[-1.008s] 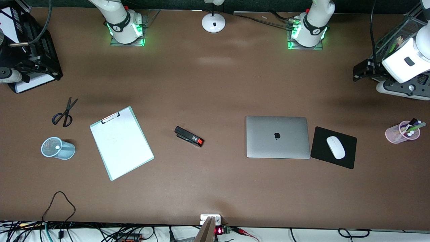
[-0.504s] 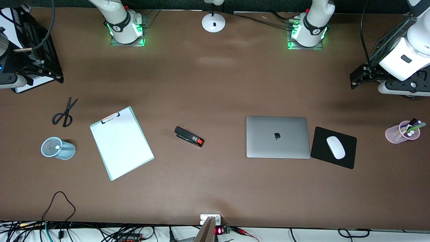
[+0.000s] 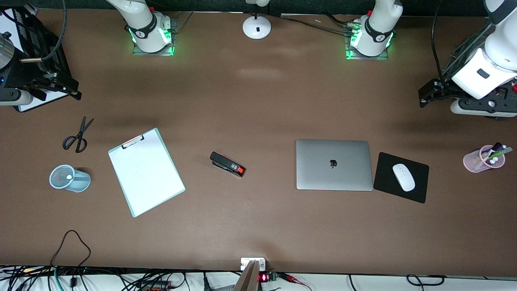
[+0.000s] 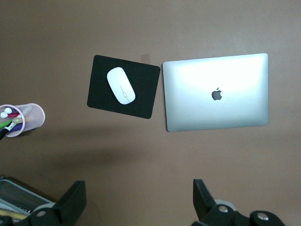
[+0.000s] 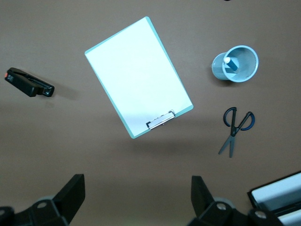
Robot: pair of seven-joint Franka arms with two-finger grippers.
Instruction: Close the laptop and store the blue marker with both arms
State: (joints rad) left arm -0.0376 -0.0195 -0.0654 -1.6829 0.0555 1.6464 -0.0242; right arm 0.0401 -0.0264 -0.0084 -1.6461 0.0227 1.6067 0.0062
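Observation:
The silver laptop [image 3: 333,165] [image 4: 216,94] lies shut on the brown table, logo up, toward the left arm's end. The blue marker [image 5: 229,66] [image 3: 69,177] stands white end up inside a light-blue mesh cup [image 3: 83,182] [image 5: 254,57] toward the right arm's end. My left gripper [image 3: 424,93] [image 4: 139,197] hangs open and holds nothing, over bare table at its end, farther from the front camera than the laptop. My right gripper [image 3: 70,89] [image 5: 138,193] hangs open and holds nothing, over bare table by the scissors.
Scissors [image 3: 76,137] lie by the cup; a white clipboard [image 3: 146,173] and a black stapler [image 3: 227,163] lie between the cup and the laptop. A white mouse [image 3: 403,177] rests on a black pad [image 3: 383,178]. A pink pen cup [image 3: 480,159], a lamp base [image 3: 257,27] and a black rack [image 3: 44,52] stand around.
Both hands have shifted a little at the table's two ends, with their jaws still wide. Nothing on the table has moved.

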